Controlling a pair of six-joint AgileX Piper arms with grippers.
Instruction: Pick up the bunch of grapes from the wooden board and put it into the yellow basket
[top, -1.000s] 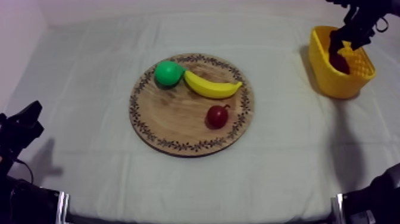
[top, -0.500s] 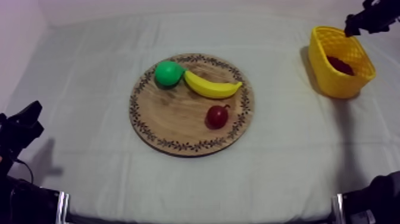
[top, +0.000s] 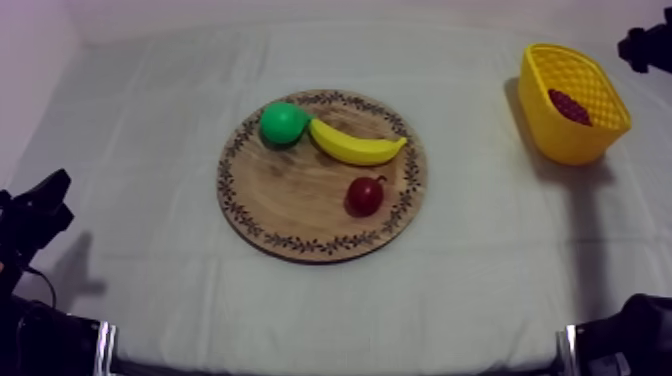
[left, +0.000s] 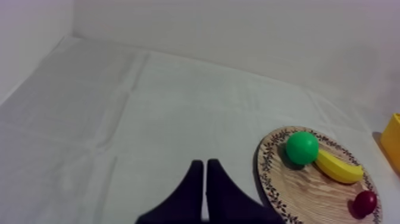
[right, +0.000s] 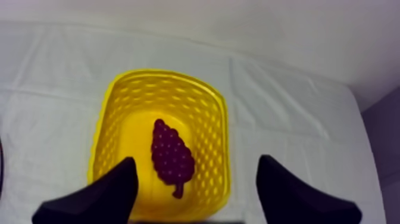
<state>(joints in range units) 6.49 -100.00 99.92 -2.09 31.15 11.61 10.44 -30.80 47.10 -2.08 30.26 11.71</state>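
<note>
Black fingers of my right gripper (right: 196, 159) stand spread wide with nothing between them, hanging above the yellow lattice-walled plastic basket (right: 113, 119). Directly below the gap, the dark purple bunch of toy grapes (right: 171, 156) lies flat on the basket floor, stem end toward me, touching neither finger.

That is the change I care about. A second ago this gripper was down inside the basket with the bunch; half a second ago it had lifted to the far rim; now, from overhead, it has pulled back to the table's far right edge, clear of the basket. The bunch stayed put when the fingers let go, so I judge the drop made and the task as good as finished. What remains is only to bring the arm home.

Further out, the round wooden board with a patterned rim (top: 300, 205) sits mid-table on the grey-white cloth (top: 150, 120), well apart from the basket. It carries a round green toy fruit (top: 284, 123) touching a yellow toy banana (top: 355, 148), and a small red fruit (top: 365, 195) nearer me. None of them has shifted.

My left gripper (left: 205, 164) rests low at its own side, fingers pressed together into a narrow wedge, unmoved throughout.
</note>
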